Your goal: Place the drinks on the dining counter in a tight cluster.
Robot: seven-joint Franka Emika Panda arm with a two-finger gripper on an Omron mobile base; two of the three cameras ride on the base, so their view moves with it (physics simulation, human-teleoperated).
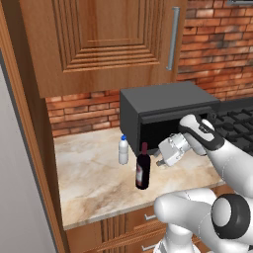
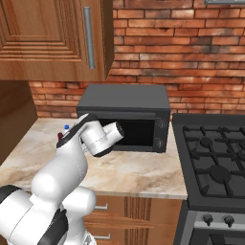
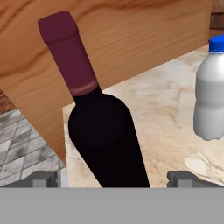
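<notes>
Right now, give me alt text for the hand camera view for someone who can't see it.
A dark wine bottle with a red neck stands close up between the open gripper fingertips, not yet gripped. A small white bottle with a blue cap stands to its right on the marble counter, with a wooden panel behind.

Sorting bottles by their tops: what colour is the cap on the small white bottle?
Blue. The cap on the small white bottle shows best in the hand view.

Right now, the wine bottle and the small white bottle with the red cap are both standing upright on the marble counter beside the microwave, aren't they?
Not quite: the white bottle has a blue cap, not red, as the hand view shows. The rest holds: it and the wine bottle stand upright on the marble counter beside the microwave.
</notes>
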